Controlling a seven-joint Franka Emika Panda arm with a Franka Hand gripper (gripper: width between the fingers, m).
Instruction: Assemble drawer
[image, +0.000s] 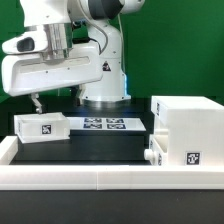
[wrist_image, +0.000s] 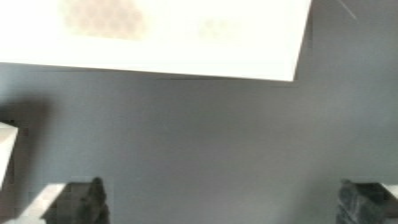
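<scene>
A small white tray box (image: 40, 127) with a square tag on its front lies on the black table at the exterior view's left. The large white shell (image: 188, 128) stands at the exterior view's right, with a tag on its front and a knobbed part (image: 151, 153) at its lower left side. My gripper (image: 37, 103) hangs just above and behind the tray box. In the wrist view my gripper (wrist_image: 217, 202) is open and empty. Both fingertips (wrist_image: 73, 201) stand wide apart over bare black table. A blurred white surface (wrist_image: 169, 38) fills the area beyond them; I cannot tell which part it is.
The marker board (image: 105, 124) lies flat in the middle at the back, by the robot's base. A low white rail (image: 90, 176) edges the table's front. A white sliver (wrist_image: 7, 150) shows at the wrist view's edge.
</scene>
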